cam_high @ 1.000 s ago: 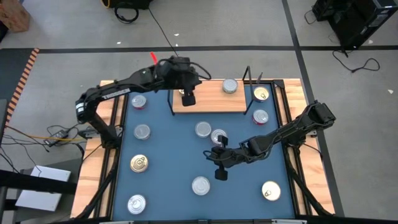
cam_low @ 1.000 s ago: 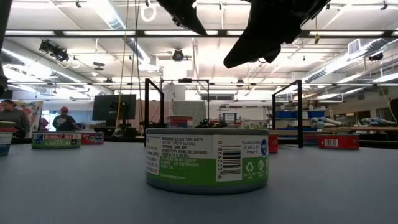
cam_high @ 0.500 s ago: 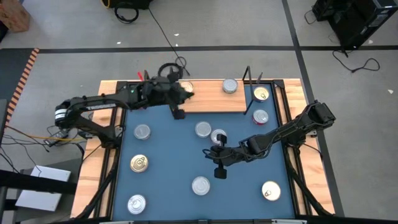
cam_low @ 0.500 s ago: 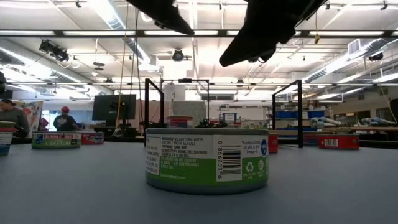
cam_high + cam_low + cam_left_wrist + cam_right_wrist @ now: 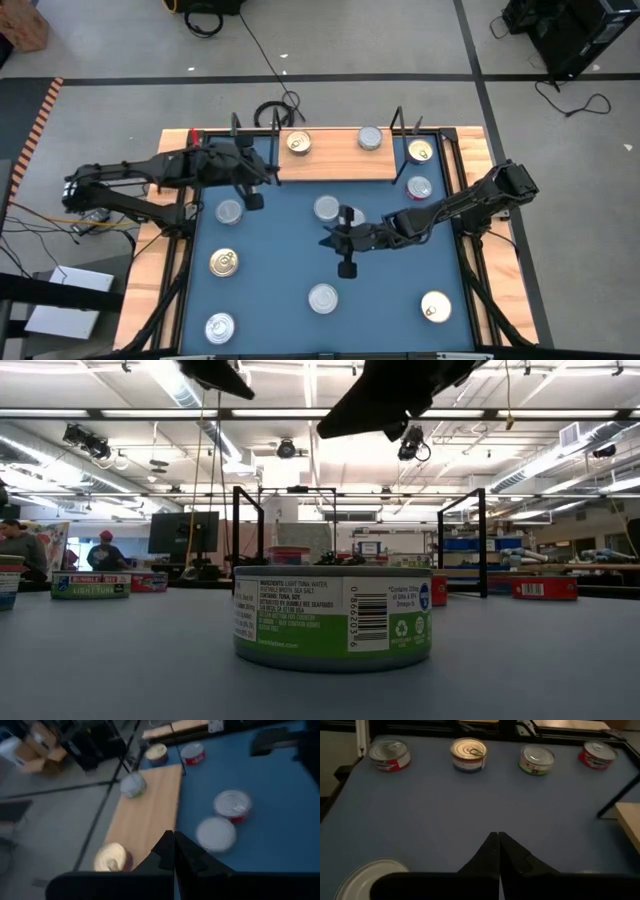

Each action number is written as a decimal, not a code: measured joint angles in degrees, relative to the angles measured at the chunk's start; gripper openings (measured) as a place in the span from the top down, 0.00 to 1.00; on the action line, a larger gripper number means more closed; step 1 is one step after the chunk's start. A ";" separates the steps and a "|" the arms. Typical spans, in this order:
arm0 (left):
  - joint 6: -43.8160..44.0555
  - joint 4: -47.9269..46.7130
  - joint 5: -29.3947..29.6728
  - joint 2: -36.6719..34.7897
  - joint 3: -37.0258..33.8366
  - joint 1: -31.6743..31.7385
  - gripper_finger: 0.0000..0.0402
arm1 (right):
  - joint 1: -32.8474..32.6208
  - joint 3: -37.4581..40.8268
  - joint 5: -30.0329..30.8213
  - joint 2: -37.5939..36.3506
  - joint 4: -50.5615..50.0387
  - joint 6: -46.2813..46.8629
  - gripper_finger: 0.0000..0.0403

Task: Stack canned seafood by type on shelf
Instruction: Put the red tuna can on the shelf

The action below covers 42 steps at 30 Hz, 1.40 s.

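Tins (image 5: 323, 298) on blue table (image 5: 270, 270), shelf (image 5: 335, 160)

Blue table (image 5: 280, 250) — gold and silver tins (image 5: 323, 297) — light-wood shelf (image 5: 335, 160).

The blue table (image 5: 280, 270) is seen from directly overhead, filling the frame's centre. It is viewed level from tabletop height in the low view, very near a green-labelled tin (image 5: 333, 617) at centre frame. The wooden shelf (image 5: 145, 815) is looked down on by the left wrist camera; the table is shared by every view.
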<state>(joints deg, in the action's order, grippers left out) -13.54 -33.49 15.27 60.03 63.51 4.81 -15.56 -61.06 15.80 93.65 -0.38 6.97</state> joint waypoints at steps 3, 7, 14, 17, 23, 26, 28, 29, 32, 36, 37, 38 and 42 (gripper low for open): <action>3.05 -3.80 -0.04 -1.17 0.00 -1.88 1.00 | 1.77 0.00 -2.88 0.00 1.12 -1.85 0.99; 6.95 -10.14 0.28 -2.00 0.00 -4.53 1.00 | 3.86 -0.83 -5.29 0.00 1.06 -3.18 0.99; 15.40 -18.29 3.57 -2.38 0.00 -10.56 1.00 | 5.01 -5.21 -5.56 0.00 -0.85 -7.64 0.99; 20.02 -22.94 3.81 -2.34 -0.06 -12.84 1.00 | 5.52 -7.33 -5.61 0.00 -1.98 -9.64 0.99; 28.66 -27.85 4.47 -2.48 -6.14 -15.33 1.00 | 7.20 -9.40 -5.58 0.00 -1.80 -12.55 0.99; 29.20 -27.63 4.32 -2.42 -10.91 -15.44 1.00 | 7.76 -9.42 -5.62 0.00 -2.59 -13.17 0.99; 30.09 -26.58 4.12 -2.44 -13.35 -15.35 1.00 | 8.11 -9.42 -6.12 0.00 -3.53 -13.19 0.99; 30.94 -26.04 3.88 -2.50 -14.31 -15.02 1.00 | 8.26 -9.42 -6.42 0.00 -3.84 -13.19 0.99; 34.54 -26.22 3.17 -2.77 -16.31 -13.69 1.00 | 8.34 -9.42 -6.48 0.00 -4.32 -13.26 0.99; 39.32 -26.99 1.22 -2.67 -19.17 -11.91 1.00 | 8.35 -9.42 -6.50 0.00 -4.40 -13.97 0.99; 40.10 -26.76 0.56 -2.50 -19.99 -11.39 1.00 | 8.35 -9.42 -6.54 0.00 -4.41 -14.04 0.99; 41.06 -26.42 -0.04 -2.36 -20.84 -10.76 1.00 | 8.34 -9.42 -6.55 0.00 -4.40 -14.04 0.99; 44.74 -26.63 -0.02 -2.34 -24.11 -8.20 1.00 | 8.31 -9.42 -6.56 0.00 -4.43 -14.06 0.99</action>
<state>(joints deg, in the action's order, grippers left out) 31.21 -60.12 15.26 57.69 39.39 -3.39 -7.25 -70.48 9.23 93.65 -4.81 -7.09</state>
